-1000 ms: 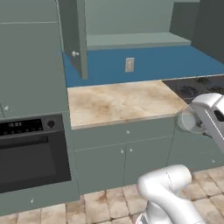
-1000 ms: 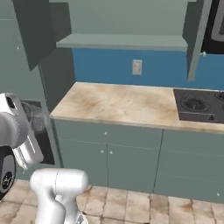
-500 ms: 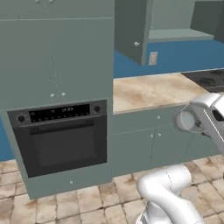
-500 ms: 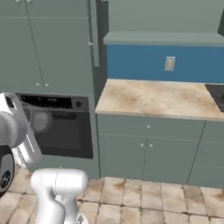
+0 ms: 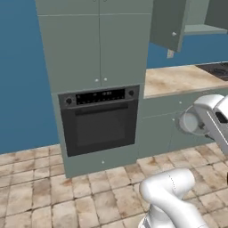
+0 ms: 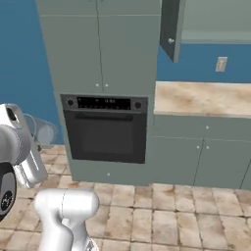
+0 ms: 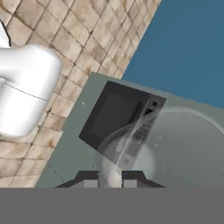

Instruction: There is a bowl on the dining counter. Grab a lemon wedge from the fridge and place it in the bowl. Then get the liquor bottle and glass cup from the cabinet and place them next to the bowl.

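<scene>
A black built-in oven with a dark glass door and a strip of controls (image 5: 99, 121) sits in a tall grey-green cupboard column (image 5: 98, 49) with two plain upper doors. To its right runs a beige marbled worktop (image 5: 178, 79) over grey-green base cupboards with small knobs (image 6: 201, 152). This worktop carries a black hob (image 5: 217, 69), cut off at the right edge of the left base view. Above the worktop a grey-green wall cabinet door (image 5: 168, 23) stands swung open, edge-on to the camera, and a pale shelf shows behind it. A small pale wall socket (image 6: 221, 63) sits on the blue wall (image 6: 24, 59) behind the worktop.

The short clear colourless glass cup (image 7: 144, 148) is held in the claw (image 7: 109, 178): the two dark finger tips stand close together on its rim or wall at the bottom of the hand view, and the oven shows through the glass. In the right base view the cup (image 6: 40, 131) appears faintly beside the white arm at the left edge, well above the floor. Just where the fingers pinch the glass is hard to make out, because the cup is nearly see-through.

The floor is beige and brown stone tile (image 5: 40, 191). The arm's white base link covers part of the tiles in both base views.
</scene>
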Controlling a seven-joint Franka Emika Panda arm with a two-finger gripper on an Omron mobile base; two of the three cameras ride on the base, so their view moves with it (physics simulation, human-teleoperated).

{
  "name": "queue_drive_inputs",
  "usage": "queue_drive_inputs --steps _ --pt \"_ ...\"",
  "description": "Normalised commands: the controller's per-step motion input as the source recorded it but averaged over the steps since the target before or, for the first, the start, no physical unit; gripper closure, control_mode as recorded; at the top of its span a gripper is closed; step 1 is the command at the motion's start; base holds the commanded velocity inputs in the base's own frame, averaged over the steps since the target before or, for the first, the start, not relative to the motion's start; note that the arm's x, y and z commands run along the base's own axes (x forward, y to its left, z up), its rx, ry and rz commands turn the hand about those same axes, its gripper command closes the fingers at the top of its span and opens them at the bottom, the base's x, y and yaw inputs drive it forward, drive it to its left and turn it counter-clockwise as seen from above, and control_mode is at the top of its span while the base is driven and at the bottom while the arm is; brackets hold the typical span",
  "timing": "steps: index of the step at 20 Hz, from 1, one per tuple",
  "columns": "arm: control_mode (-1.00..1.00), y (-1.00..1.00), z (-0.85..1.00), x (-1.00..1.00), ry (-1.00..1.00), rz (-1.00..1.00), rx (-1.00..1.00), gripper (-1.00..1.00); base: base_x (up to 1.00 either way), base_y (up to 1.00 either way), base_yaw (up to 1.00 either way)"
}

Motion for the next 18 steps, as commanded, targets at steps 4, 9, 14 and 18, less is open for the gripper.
queue_drive_inputs --steps 4,9,14,18 --pt "1.0 0.0 0.0 0.0 0.0 0.0 0.0 1.0 -1.0 0.98 -0.07" --pt "1.0 0.0 0.0 0.0 0.0 0.0 0.0 1.0 -1.0 0.7 -0.01" --pt "1.0 0.0 0.0 0.0 0.0 0.0 0.0 1.0 -1.0 0.66 0.0" --pt "1.0 0.0 0.0 0.0 0.0 0.0 0.0 1.0 -1.0 0.6 0.0"
